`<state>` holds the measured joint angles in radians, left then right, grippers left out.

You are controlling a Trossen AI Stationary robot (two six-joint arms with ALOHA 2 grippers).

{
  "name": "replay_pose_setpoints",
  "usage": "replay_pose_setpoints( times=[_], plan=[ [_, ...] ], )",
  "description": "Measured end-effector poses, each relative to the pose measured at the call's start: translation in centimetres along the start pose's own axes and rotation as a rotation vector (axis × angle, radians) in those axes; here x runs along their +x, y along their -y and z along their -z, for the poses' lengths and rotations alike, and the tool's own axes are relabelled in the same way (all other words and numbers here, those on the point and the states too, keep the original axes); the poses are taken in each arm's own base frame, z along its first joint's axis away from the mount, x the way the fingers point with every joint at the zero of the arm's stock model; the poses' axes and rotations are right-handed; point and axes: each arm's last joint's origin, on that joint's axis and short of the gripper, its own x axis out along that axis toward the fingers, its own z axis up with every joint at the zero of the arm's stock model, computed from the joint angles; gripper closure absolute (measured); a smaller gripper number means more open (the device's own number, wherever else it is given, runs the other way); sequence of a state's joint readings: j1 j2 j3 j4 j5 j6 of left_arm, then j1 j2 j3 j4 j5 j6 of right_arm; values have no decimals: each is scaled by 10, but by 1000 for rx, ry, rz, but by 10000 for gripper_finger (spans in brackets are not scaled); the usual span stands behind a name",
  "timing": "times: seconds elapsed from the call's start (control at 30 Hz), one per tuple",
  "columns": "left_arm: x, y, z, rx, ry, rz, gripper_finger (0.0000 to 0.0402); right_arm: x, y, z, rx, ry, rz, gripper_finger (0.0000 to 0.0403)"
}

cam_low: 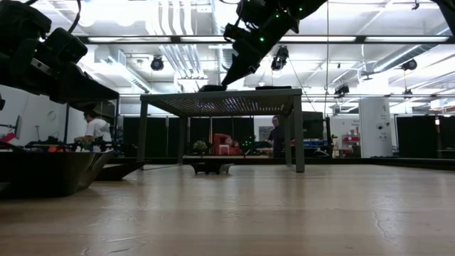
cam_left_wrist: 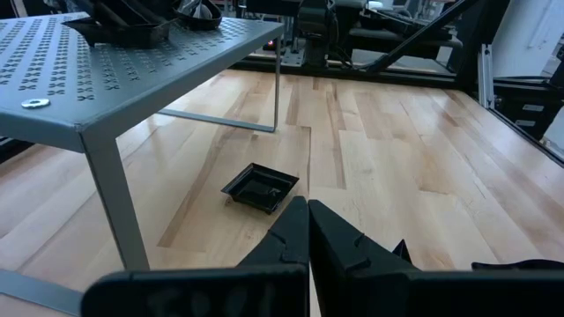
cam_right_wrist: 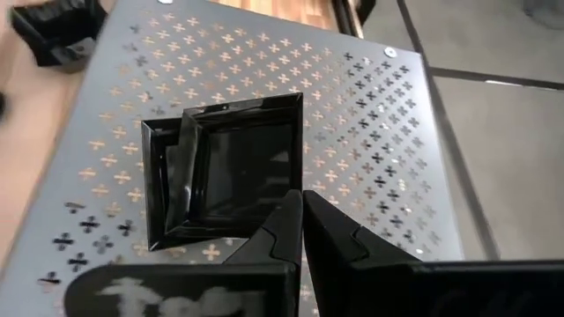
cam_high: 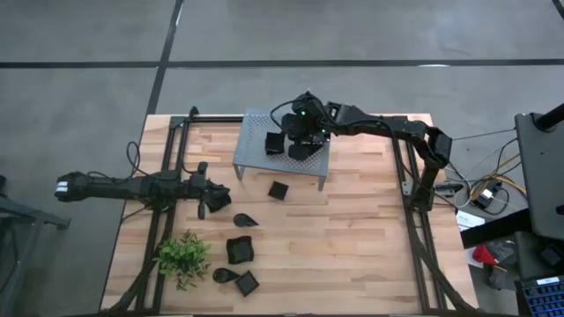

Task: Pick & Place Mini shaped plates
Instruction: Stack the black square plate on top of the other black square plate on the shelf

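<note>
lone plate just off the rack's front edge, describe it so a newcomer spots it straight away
Start at the grey perforated rack at the far middle of the wooden table. Just in front of it, on bare wood, lies one small square black plate. It sits alone there: two other plates rest on top of the rack, and the remaining ones cluster nearer the green plant.

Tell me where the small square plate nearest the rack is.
In the high view the small square plate lies on the wooden table just in front of the grey rack, near its front edge, between the rack and the teardrop plate.
</note>
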<state>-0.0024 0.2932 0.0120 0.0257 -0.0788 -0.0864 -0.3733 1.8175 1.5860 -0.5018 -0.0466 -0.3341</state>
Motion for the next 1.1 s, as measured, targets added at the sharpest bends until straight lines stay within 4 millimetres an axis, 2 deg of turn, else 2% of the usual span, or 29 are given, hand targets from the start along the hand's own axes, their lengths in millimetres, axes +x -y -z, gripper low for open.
replay_pose_setpoints(
  times=[0.8, 0.97, 1.1],
  plan=[
    [0, 0, 0, 0, 0, 0, 401, -18, 11, -11, 70, 11, -125, 395],
    [0, 0, 0, 0, 0, 0, 401, -18, 7, -10, 9, 3, -164, 395],
    [0, 0, 0, 0, 0, 0, 401, -17, -6, -13, -80, 10, -190, 394]
  ],
)
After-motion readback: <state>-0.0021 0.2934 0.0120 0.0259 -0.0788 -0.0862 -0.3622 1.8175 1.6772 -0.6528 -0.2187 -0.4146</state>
